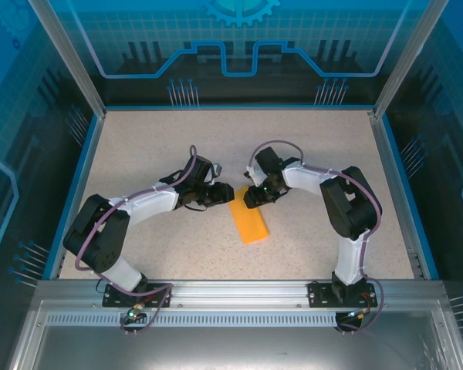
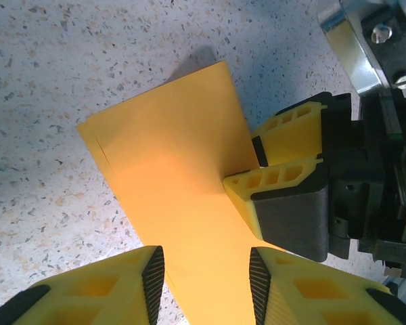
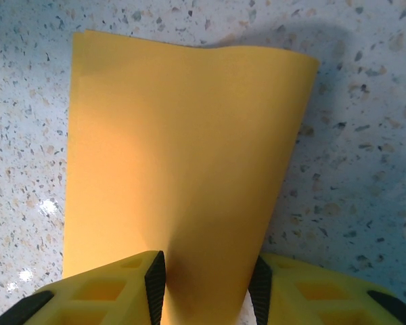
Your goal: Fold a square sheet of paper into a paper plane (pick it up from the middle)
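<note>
The square sheet of paper point(image 1: 249, 223) is lying near the middle of the desk point(image 1: 332, 139), doubled over into a narrow orange-yellow strip that is running slightly slantwise, far end to the left, near end to the right. Both arms are bending in toward that far end: the left tool point(image 1: 221, 193) is sitting on its left side and the right tool point(image 1: 252, 196) on its right, the two just beside each other. In the left wrist view, the strip is stretching away beneath the left tool's fingers. The right tool is poking in from the right there, with the paper's edge lying between its yellow fingers. In the right wrist view, the paper is fanning out ahead and narrowing down into the gap, bowing rather than lying flat and throwing a shadow at its far right corner. Both tools are standing partly spread, the left one hovering above the paper and the right one with paper in its gap, and I cannot tell whether the right one is actually squeezing it.
</note>
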You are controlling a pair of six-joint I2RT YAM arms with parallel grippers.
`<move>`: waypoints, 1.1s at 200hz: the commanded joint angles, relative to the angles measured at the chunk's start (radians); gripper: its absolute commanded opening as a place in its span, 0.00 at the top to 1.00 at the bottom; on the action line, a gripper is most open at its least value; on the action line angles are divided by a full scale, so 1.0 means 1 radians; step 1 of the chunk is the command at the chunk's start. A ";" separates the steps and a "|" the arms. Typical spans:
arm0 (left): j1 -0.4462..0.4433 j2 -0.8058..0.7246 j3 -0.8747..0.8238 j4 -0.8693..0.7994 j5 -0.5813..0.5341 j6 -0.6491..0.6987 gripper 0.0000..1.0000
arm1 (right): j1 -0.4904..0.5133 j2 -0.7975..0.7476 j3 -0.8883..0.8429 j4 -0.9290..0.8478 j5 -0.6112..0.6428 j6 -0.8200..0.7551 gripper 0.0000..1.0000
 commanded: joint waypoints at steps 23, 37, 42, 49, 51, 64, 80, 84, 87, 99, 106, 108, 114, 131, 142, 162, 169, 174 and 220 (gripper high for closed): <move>0.004 0.018 -0.011 0.016 0.021 -0.004 0.59 | 0.029 0.000 -0.026 0.022 0.016 -0.033 0.59; 0.004 0.022 -0.010 0.016 0.024 -0.004 0.59 | 0.032 0.000 -0.027 0.022 0.019 -0.038 0.59; 0.004 0.023 -0.010 0.017 0.024 -0.003 0.59 | 0.035 -0.001 -0.027 0.022 0.021 -0.039 0.59; 0.003 0.024 -0.010 0.018 0.025 -0.003 0.59 | 0.035 -0.002 -0.026 0.023 0.022 -0.040 0.59; 0.004 0.025 -0.010 0.018 0.025 -0.003 0.59 | 0.036 -0.003 -0.027 0.023 0.023 -0.040 0.59; 0.004 0.028 -0.010 0.018 0.027 -0.004 0.59 | 0.036 -0.006 -0.031 0.029 0.021 -0.039 0.59; 0.003 0.031 -0.008 0.018 0.027 -0.005 0.59 | 0.037 -0.008 -0.032 0.031 0.020 -0.034 0.59; 0.003 0.032 -0.007 0.018 0.028 -0.005 0.59 | 0.038 -0.008 -0.031 0.030 0.020 -0.033 0.59; 0.004 0.032 -0.007 0.017 0.028 -0.004 0.59 | 0.037 -0.008 -0.031 0.031 0.019 -0.031 0.59; 0.004 0.032 -0.008 0.017 0.030 -0.005 0.59 | 0.040 -0.006 -0.031 0.033 0.020 -0.027 0.59; 0.003 0.032 -0.009 0.017 0.030 -0.007 0.59 | 0.042 -0.007 -0.032 0.032 0.020 -0.024 0.59; 0.004 0.032 -0.009 0.016 0.029 -0.006 0.59 | 0.043 -0.008 -0.030 0.032 0.019 -0.023 0.59; 0.004 0.032 -0.009 0.016 0.029 -0.006 0.59 | 0.044 -0.006 -0.030 0.033 0.019 -0.019 0.58; 0.003 0.032 -0.012 0.018 0.030 -0.008 0.59 | 0.045 -0.001 -0.024 0.027 0.018 -0.005 0.58; 0.003 0.030 -0.014 0.019 0.031 -0.009 0.59 | 0.047 0.001 -0.021 0.026 0.020 0.003 0.57; 0.002 0.030 -0.014 0.016 0.033 -0.010 0.59 | 0.049 0.008 -0.017 0.026 0.027 0.012 0.57; 0.002 0.030 -0.013 0.015 0.033 -0.008 0.59 | 0.049 0.009 -0.018 0.025 0.029 0.017 0.57; 0.002 0.031 -0.014 0.014 0.034 -0.007 0.59 | 0.049 0.010 -0.018 0.025 0.029 0.022 0.57; 0.000 0.042 -0.019 0.031 0.043 -0.018 0.59 | 0.058 0.014 -0.018 0.029 0.032 0.030 0.57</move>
